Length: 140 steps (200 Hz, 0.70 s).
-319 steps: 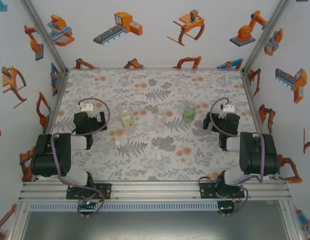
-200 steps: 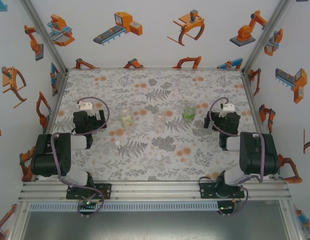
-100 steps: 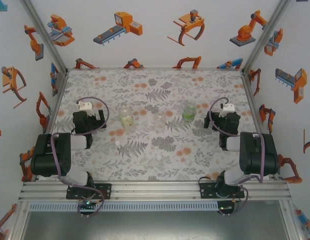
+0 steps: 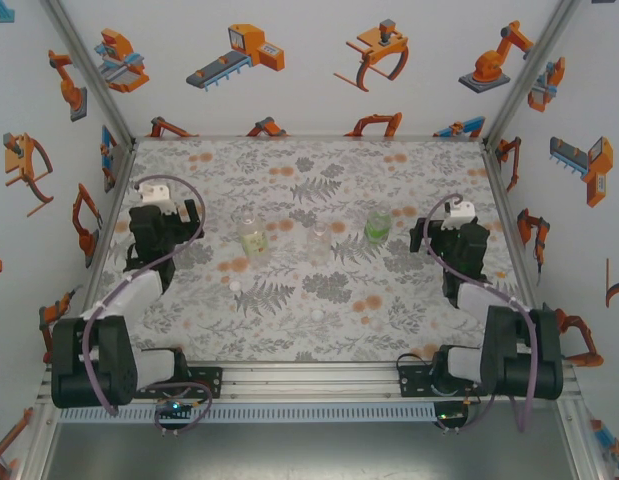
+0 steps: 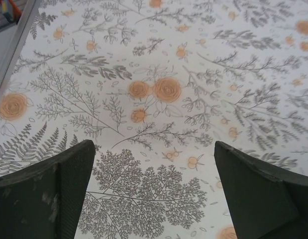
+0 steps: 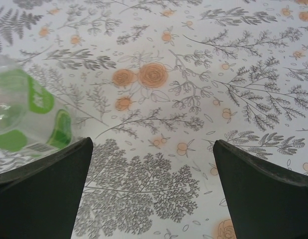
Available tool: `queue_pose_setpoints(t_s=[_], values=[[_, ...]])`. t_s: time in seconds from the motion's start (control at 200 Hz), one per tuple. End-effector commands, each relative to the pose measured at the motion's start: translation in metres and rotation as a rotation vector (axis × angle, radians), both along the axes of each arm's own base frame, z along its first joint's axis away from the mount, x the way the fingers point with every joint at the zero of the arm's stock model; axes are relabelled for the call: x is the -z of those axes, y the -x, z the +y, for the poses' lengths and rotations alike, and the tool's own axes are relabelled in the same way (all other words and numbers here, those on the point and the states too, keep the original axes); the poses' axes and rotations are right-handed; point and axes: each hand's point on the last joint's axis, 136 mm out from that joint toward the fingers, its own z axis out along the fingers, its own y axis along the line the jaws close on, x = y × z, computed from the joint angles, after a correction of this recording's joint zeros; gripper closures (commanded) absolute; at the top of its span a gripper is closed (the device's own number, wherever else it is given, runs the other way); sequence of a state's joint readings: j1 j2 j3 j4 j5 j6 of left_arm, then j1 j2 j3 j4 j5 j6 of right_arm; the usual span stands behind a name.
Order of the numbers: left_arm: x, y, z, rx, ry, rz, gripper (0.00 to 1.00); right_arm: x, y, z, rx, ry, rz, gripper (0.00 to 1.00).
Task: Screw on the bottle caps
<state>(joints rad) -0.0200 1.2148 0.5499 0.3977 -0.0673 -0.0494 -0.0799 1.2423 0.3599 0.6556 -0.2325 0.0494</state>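
Arms [image 4: 129,295] just lifted, so work begins. Left gripper [image 5: 154,194] and right gripper [image 6: 154,191] gape empty, green bottle [image 6: 24,117] beside right jaws.

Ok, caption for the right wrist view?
Open right claw above the floral table, green bottle at the picture's left edge.

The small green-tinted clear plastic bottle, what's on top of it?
No cap seen: the small green-tinted clear plastic bottle looks bare-necked from above. A tiny whitish round cap lies loose on the floral table cover. The right wrist view cuts off the bottle's top.
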Motion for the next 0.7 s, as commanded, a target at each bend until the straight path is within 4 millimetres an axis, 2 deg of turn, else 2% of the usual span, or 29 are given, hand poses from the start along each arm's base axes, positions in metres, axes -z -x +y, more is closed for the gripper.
queue_pose_setpoints(t_s=[0.0,0.185,0.346,0.551,0.621,0.696], values=[[-0.002,0.016,-0.005,0.006,0.04,0.11,0.03,-0.023,0.005,0.023,-0.109,-0.04,-0.02,0.04],[-0.022,0.035,-0.013,0.039,0.079,0.142,0.03,-0.048,0.021,0.06,-0.243,-0.105,-0.033,0.06],[-0.034,0.047,-0.023,0.085,0.123,0.185,0.03,-0.055,0.027,0.091,-0.324,-0.101,-0.029,0.03],[-0.056,0.057,-0.036,0.171,0.135,0.167,0.03,-0.052,0.011,0.113,-0.337,-0.089,-0.039,0.01],[-0.057,0.06,-0.038,0.194,0.126,0.146,0.03,-0.052,0.004,0.118,-0.337,-0.089,-0.054,0.01],[-0.049,0.065,-0.035,0.169,0.127,0.133,0.03,-0.048,-0.007,0.121,-0.328,-0.097,-0.061,0.01]])
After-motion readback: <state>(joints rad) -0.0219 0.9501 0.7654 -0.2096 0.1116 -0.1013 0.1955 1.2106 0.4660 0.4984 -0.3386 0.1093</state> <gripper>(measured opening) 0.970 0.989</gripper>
